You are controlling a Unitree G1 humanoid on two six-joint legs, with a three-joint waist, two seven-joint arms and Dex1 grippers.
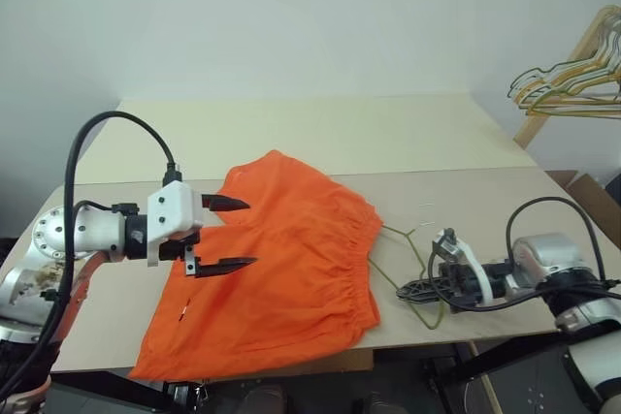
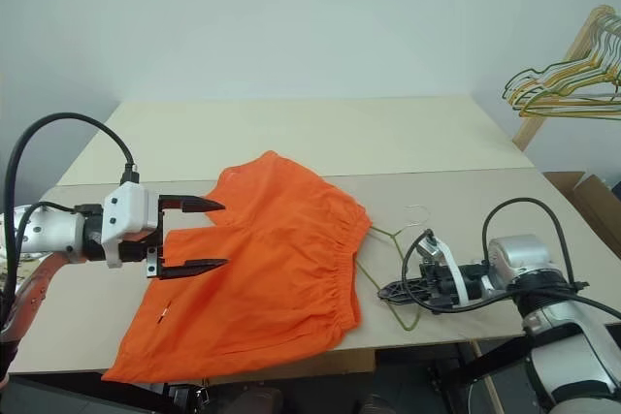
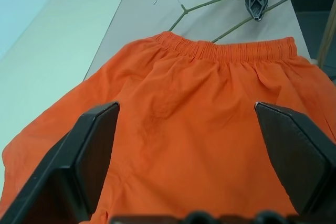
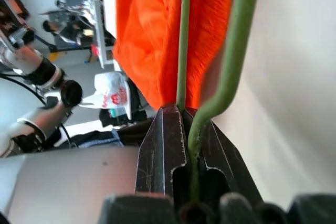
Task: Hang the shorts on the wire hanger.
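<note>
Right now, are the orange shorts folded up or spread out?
Spread out. The shorts lie flat on the table, waistband and both legs showing.

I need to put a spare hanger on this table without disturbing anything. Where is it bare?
Bare: the pale far half of the table behind the shorts. Crowded: the near edge, with the shorts, the open left gripper over them, and the right gripper pinching the wire.

Shorts (image 1: 281,269) — bright orange; wire hanger (image 1: 415,261) — olive green; table (image 1: 320,138) pale beige.
</note>
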